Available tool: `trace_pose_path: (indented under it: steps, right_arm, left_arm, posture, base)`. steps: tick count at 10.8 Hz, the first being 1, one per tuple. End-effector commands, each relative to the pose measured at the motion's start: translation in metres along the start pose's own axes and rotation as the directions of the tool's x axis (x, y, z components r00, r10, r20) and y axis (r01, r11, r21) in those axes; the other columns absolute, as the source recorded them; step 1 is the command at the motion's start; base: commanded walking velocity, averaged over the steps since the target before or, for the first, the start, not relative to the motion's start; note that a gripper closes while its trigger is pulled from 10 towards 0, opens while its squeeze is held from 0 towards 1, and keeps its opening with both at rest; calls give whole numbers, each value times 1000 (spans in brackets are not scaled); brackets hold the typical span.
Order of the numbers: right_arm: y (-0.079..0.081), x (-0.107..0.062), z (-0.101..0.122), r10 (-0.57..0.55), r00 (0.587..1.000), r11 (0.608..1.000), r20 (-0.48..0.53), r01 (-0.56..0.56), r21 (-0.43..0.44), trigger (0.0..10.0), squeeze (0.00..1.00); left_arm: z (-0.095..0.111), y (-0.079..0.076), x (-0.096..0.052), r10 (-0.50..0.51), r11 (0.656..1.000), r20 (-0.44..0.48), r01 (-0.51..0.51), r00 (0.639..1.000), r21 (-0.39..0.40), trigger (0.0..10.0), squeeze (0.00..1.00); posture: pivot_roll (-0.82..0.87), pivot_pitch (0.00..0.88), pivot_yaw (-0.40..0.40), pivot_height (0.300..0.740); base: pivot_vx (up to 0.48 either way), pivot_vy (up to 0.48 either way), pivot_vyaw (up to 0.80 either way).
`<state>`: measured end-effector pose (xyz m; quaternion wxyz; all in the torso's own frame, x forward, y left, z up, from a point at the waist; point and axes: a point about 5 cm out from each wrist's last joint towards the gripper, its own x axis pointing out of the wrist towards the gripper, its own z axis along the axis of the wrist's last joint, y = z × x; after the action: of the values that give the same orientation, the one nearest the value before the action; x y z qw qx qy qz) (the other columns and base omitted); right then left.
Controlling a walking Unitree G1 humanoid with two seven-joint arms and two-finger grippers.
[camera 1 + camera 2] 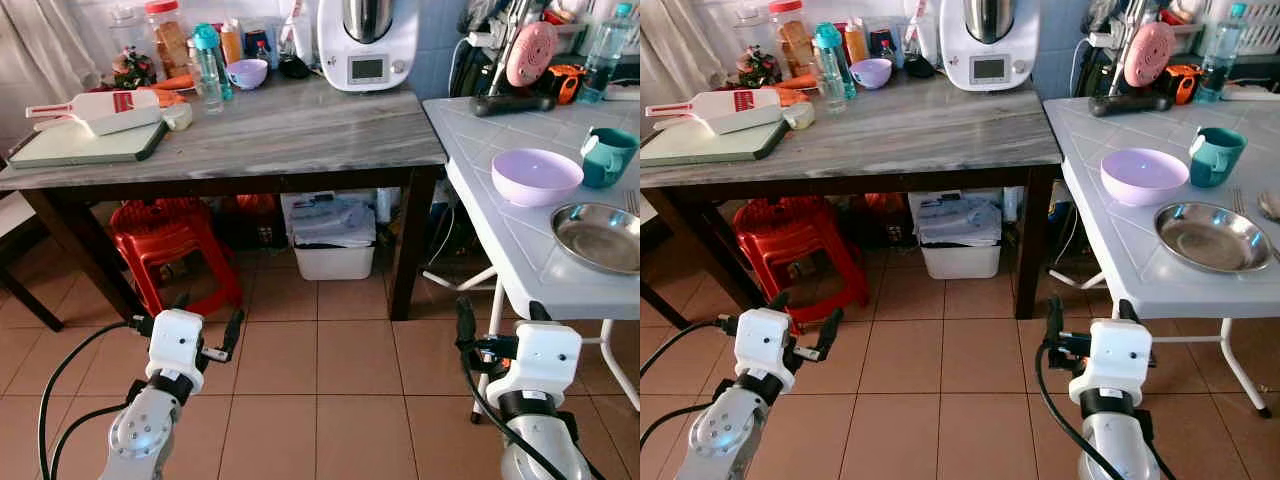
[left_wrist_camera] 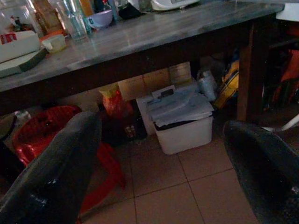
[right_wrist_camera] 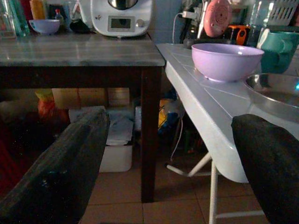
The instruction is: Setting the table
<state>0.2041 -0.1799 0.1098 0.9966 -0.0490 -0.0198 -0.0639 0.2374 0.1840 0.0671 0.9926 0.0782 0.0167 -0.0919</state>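
Grippers: left gripper (image 1: pixel 208 325) and right gripper (image 3: pixel 173 163), both spread and holding nothing, at table-top height over floor tiles. Approach advice: move the right arm forward over the white table (image 1: pixel 1110 240) edge to reach. Containers on it: lilac bowl (image 1: pixel 1144 175), appears empty; steel plate (image 1: pixel 1210 236), bare; teal mug (image 1: pixel 1217 156), contents unseen.

Silver arms, white wrist blocks—black cables, black jaws.

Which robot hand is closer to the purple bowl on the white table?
The right hand. It hangs in front of the white table's edge, short of the purple bowl. The left hand is far off, by the red stool.
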Motion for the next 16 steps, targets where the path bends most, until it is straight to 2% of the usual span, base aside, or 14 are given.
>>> trace_pose_path:
  steps: [1, 4, 6, 16]
  right_arm:
    - [3, 2, 1, 15, 1000, 1000, 4, -15, -6, 10000, 0]
    - [5, 3, 1, 21, 1000, 999, 7, -21, -29, 10000, 0]
    - [6, 2, 0, 21, 1000, 999, 4, -21, -25, 10000, 0]
    - [10, 4, -5, 11, 1000, 1000, -19, -11, 7, 10000, 0]
  left_arm:
    - [5, 3, 3, 1, 1000, 15, -1, 1000, 23, 10000, 0]
    - [5, 0, 6, -11, 1000, 11, 11, 1000, 17, 10000, 0]
    - [4, -2, 7, -26, 1000, 6, 26, 1000, 16, 10000, 0]
    - [1, -3, 10, -51, 998, -5, 52, 999, 18, 10000, 0]
  posture:
    - [58, 0, 79, 740]
    - [52, 0, 83, 740]
    - [48, 0, 88, 740]
    - [52, 0, 96, 740]
  base:
    - [0, -255, 0]
    - [0, -347, 0]
    - [0, -341, 728]
    - [0, -339, 0]
